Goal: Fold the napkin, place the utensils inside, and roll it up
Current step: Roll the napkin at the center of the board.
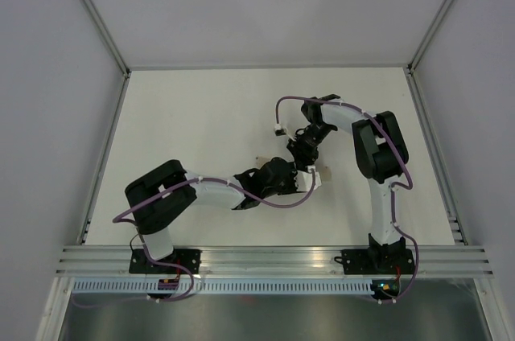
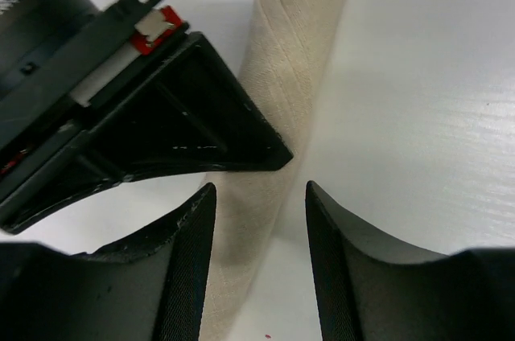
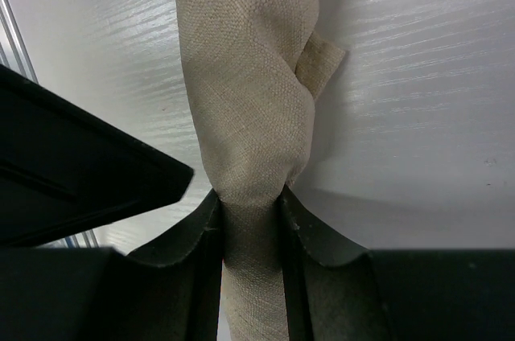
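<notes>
Nearest the arm bases, the left tool point(image 2: 260, 196) stands wide astride the rolled napkin point(image 2: 294, 51), its jaws clear of the cloth on either side. Just beyond, the right tool point(image 3: 249, 204) pinches the same roll. The roll lies on the worktop point(image 2: 434, 116), its long axis passing between both pairs of jaws.

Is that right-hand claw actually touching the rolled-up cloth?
Touching. The right wrist view shows the right claw pinching the napkin, the cloth squeezed narrow between its fingers.

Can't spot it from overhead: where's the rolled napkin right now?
The rolled napkin lies on the white table near its middle, mostly hidden in the top view; the right gripper pinches it, and the left gripper straddles it, open.
</notes>
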`<state>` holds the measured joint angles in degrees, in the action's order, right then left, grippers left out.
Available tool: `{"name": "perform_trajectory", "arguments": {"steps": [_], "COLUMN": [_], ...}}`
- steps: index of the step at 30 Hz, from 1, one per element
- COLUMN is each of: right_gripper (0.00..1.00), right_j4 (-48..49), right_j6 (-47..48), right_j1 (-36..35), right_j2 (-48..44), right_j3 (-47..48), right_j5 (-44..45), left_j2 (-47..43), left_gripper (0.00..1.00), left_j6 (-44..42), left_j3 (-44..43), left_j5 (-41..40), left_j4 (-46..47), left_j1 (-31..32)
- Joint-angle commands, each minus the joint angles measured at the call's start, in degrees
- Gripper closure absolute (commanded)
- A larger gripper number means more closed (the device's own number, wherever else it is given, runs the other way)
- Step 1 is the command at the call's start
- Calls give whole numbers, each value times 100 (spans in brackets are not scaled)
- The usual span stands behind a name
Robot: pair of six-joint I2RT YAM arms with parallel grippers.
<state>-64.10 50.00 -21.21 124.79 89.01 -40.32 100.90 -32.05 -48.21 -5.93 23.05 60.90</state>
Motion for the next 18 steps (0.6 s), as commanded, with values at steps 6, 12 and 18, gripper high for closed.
{"name": "perform_trajectory", "arguments": {"steps": [6,12,18], "right_gripper": [87,87,87], "right_j4": [-33,-164,-287], "right_j6": [405,476,546], "right_j1": [29,38,73], "right_j2": [660,757,783], "right_j3": [-86,28,90], "right_j5": [683,683,674], "left_j2": [526,807,984], "left_gripper": [46,46,47], "left_j6": [-951,-1285,-1497], "left_j3": [-347,-549,-664], "left_j5": [-232,-364,-382], "left_j4": [-257,-388,-740], "left_j1": [44,9,-43]}}
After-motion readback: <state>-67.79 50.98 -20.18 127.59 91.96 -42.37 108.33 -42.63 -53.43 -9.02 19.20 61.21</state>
